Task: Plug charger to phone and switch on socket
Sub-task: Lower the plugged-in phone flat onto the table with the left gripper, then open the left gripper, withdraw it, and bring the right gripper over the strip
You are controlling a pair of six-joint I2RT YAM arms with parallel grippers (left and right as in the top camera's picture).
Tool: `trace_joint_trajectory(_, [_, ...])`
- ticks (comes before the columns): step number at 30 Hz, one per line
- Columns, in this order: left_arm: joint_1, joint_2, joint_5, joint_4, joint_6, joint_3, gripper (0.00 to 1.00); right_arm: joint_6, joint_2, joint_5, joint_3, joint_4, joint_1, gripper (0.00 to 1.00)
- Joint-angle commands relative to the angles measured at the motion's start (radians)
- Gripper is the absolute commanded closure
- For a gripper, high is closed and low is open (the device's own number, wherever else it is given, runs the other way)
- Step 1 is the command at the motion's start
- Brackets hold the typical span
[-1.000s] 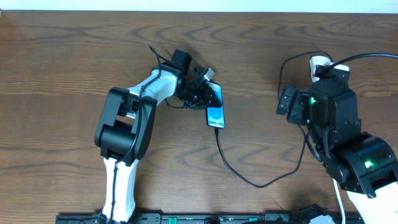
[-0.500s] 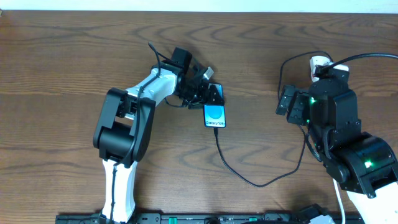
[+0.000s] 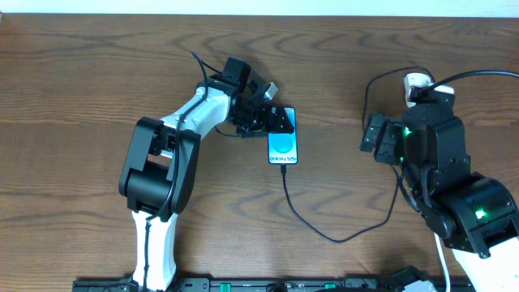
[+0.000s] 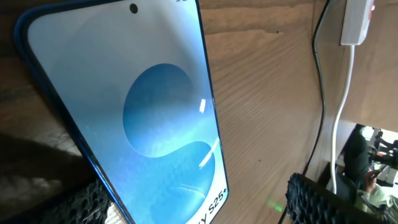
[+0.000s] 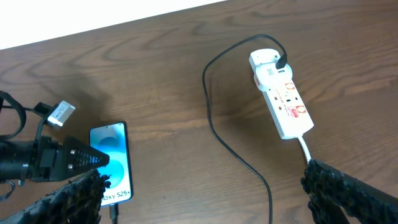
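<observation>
Two grippers, one phone [image 3: 282, 148], one charger [image 3: 324, 234] and one socket [image 5: 283, 99] share the counter [image 3: 81, 97]. Left gripper [image 3: 278, 119]: jaws spread at the phone's top end, seemingly to steady it rather than clamp it. Phone: flat, screen up, just right of centre. Charger: tip meets the phone's lower end, apparently plugged in, and the cable loops right towards the socket. Right gripper [image 3: 374, 135]: jaws wide apart, empty, poised high above the counter at right, likely to switch the socket on.
</observation>
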Motion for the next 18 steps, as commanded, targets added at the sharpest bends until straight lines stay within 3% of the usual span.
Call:
trace_joint_trajectory(1, [0.005,0.025,-0.176,-0.007,0.01,-0.009,0.1,0.015,0.001,0.005,0.011,-0.01,-0.005,0.01])
trace_joint_trajectory(13, [0.079,0.009,-0.23,-0.06,0.018,-0.009,0.09,0.014,0.001,0.006,0.011,-0.047,-0.005,0.01])
trace_joint_trajectory(15, [0.092,-0.001,-0.23,-0.094,0.08,-0.009,0.09,0.014,0.001,0.006,0.011,-0.046,-0.005,0.01])
trace_joint_trajectory(18, [0.097,-0.033,-0.231,-0.194,0.272,-0.009,0.09,0.014,0.002,0.005,0.011,-0.038,-0.005,0.01])
